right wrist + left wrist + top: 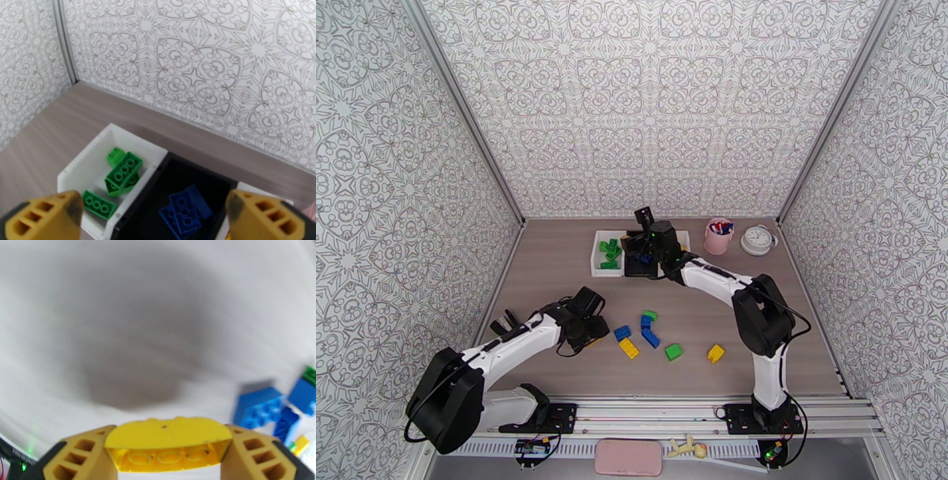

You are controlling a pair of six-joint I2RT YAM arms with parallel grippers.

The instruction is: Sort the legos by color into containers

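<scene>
My left gripper (590,335) is low over the table at the front left, shut on a yellow lego (170,435) that sits between its pads. Just to its right lie loose legos: blue (622,332), yellow (629,347), blue (650,338), a green-and-blue pair (648,317), green (673,352) and yellow (716,353). At the back stand the containers. The left white bin (79,165) holds green legos (123,173). The black bin (205,173) holds blue legos (183,211), and my right gripper (158,221) hovers open above it. A second white bin (684,237) stands to the right.
A pink cup of pens (719,235) and a round white clock (758,239) stand at the back right. Patterned walls close in the table on three sides. The three bins stand side by side against each other near the back wall.
</scene>
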